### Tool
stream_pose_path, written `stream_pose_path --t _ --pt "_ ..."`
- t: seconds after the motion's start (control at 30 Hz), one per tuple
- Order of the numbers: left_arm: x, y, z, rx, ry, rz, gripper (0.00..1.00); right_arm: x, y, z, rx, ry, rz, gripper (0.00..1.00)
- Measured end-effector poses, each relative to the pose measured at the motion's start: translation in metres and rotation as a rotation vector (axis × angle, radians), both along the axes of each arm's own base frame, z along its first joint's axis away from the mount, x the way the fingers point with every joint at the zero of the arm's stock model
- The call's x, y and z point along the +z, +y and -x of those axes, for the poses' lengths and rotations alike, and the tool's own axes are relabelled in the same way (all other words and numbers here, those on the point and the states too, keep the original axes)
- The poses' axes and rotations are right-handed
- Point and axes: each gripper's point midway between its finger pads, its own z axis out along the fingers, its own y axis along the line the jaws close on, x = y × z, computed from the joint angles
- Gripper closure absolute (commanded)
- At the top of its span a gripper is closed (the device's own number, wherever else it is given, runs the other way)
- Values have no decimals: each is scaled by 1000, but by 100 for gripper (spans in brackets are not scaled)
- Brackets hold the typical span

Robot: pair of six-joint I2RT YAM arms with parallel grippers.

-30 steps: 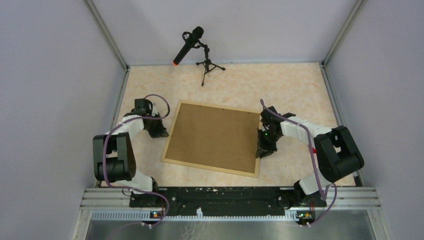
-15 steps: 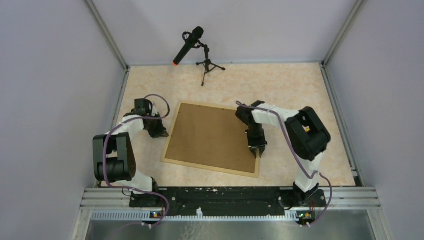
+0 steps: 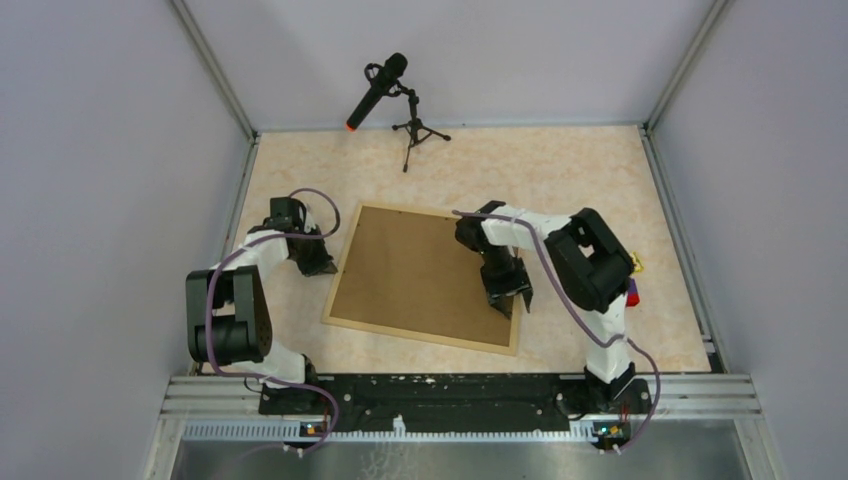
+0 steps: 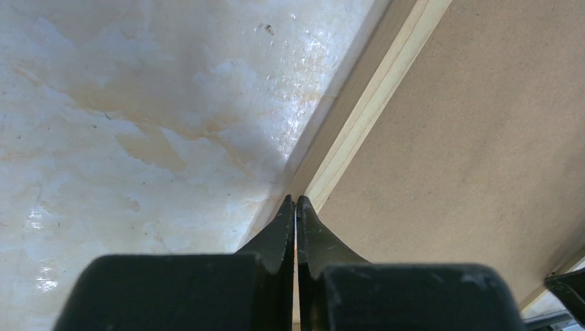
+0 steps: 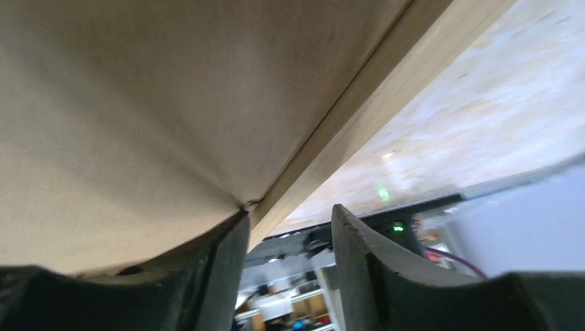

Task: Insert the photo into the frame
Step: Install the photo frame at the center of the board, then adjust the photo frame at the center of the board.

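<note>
Frame point(image 3: 420, 336) flanked: left pincer point(image 4: 295, 201) closed at its left edge, right pincer point(image 5: 290, 215) parted over its near-right corner.

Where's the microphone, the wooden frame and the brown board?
microphone point(image 3: 377, 92): top view, middle of its black body.
frame point(image 3: 420, 334): top view, its near wooden strip.
brown board point(image 3: 420, 270): top view, its middle.

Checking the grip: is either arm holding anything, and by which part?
Nothing is held. The left fingers are shut empty at the edge of the light wooden picture frame; the right fingers stand apart at its corner.
</note>
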Motion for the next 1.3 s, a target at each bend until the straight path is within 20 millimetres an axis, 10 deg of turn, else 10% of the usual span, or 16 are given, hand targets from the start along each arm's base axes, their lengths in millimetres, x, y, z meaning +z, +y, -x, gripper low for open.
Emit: stream_pose_path --t 0.2,0.43,0.67,0.93,1.13,1.3 --pt "0 3 0 26 5 -1 100 9 30 -13 -88 -130 -347 14" --pt "0 6 0 67 15 21 100 58 22 -73 -173 -476 -671 12" --pt "-1 1 3 108 4 86 100 9 23 -91 -226 -411 -669 14" --pt "-3 -23 35 125 -40 114 58 13 36 -187 -171 -487 -637 13" --pt "25 -143 132 -273 90 358 16 28 74 -325 -66 -685 -731 6" --pt "97 -150 105 -372 -85 339 1 47 75 -309 -13 -665 -634 4"
